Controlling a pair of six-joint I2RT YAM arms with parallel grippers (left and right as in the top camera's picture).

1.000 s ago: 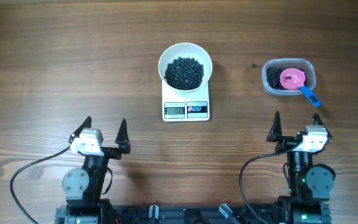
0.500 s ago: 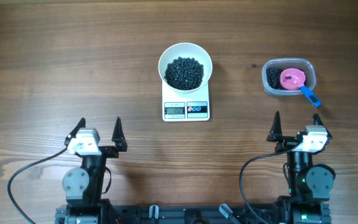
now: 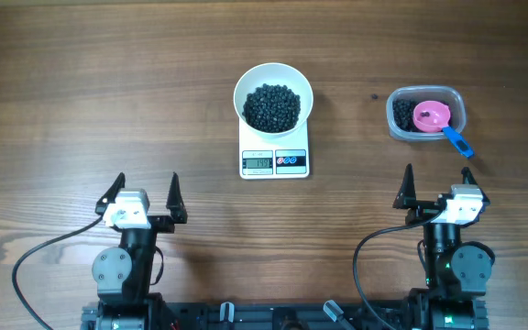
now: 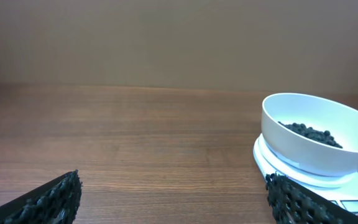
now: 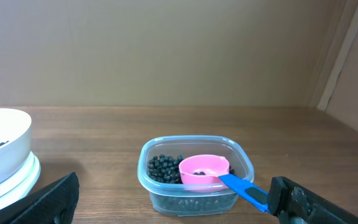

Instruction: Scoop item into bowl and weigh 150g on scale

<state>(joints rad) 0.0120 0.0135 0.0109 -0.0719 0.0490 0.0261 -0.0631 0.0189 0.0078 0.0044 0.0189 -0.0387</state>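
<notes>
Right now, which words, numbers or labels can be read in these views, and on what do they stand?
Grey display of the small white rectangular digital scale: dark digits, too small to read.
Round white glossy bowl, clear plastic tub, pink scoop: no text visible.

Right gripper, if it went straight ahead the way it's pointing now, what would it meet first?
Probably the beige wall, passing above the clear plastic tub with the pink scoop, which sits centred ahead of the right gripper; depth uncertain.

Our plain workspace
We see a brown wood-grain table (image 3: 62,92) backed by a bare beige wall (image 4: 179,37), evenly lit.
</notes>
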